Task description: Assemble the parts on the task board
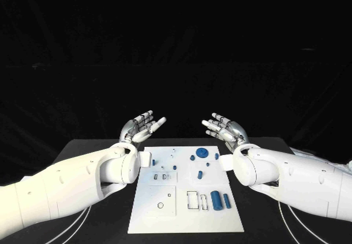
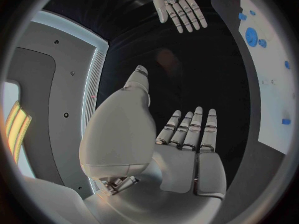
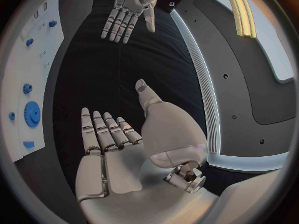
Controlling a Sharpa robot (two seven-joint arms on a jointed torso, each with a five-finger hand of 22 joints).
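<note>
I see both hands released, fingers spread: left robot hand (image 1: 142,127) and right robot hand (image 1: 225,129) hover past the far edge of the task board (image 1: 157,213). The blue parts (image 1: 216,199) lie on the board, so I judge assembly unstarted.

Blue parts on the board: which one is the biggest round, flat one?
The blue disc at the task board's far end; the other parts are small pegs or long cylinders.
</note>
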